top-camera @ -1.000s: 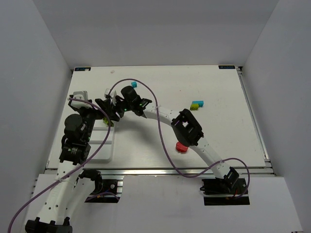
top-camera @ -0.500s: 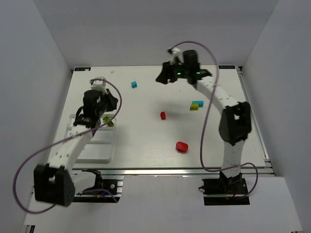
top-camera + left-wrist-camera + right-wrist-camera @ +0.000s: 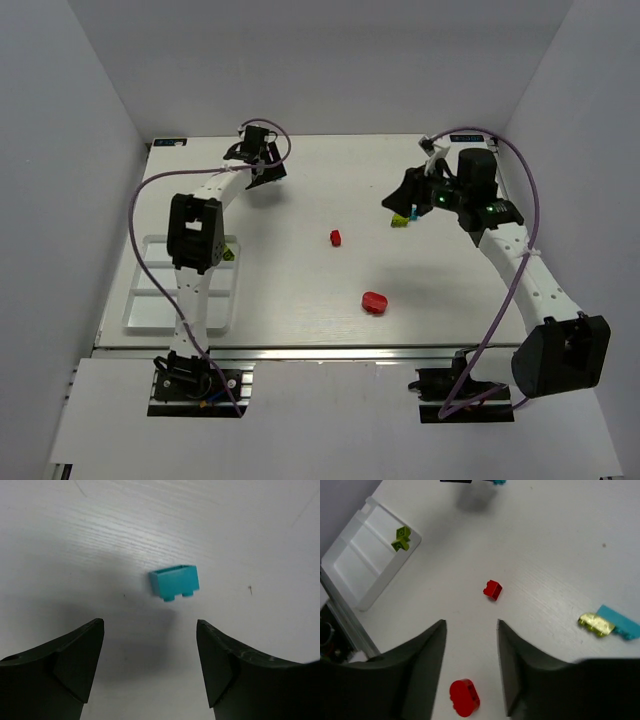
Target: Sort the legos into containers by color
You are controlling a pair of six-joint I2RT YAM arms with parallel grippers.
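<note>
My left gripper (image 3: pixel 263 172) is open at the far left of the table. In the left wrist view it (image 3: pixel 150 625) hovers over a cyan brick (image 3: pixel 174 582) that lies just ahead of the fingertips. My right gripper (image 3: pixel 396 204) is open and empty, held above the table; it also shows in the right wrist view (image 3: pixel 471 624). A yellow-green brick (image 3: pixel 596 624) touches another cyan brick (image 3: pixel 621 623). A small red brick (image 3: pixel 336 238) and a rounded red piece (image 3: pixel 374 302) lie mid-table. The divided tray (image 3: pixel 150 300) holds yellow-green bricks (image 3: pixel 401 538).
White walls enclose the table on three sides. The tray stands at the near left beside the left arm's base. Purple cables loop from both arms above the table.
My left arm has swung from over the tray out to the far cyan brick. My right arm has moved from the far middle to the right, over the yellow-green and cyan pair.
</note>
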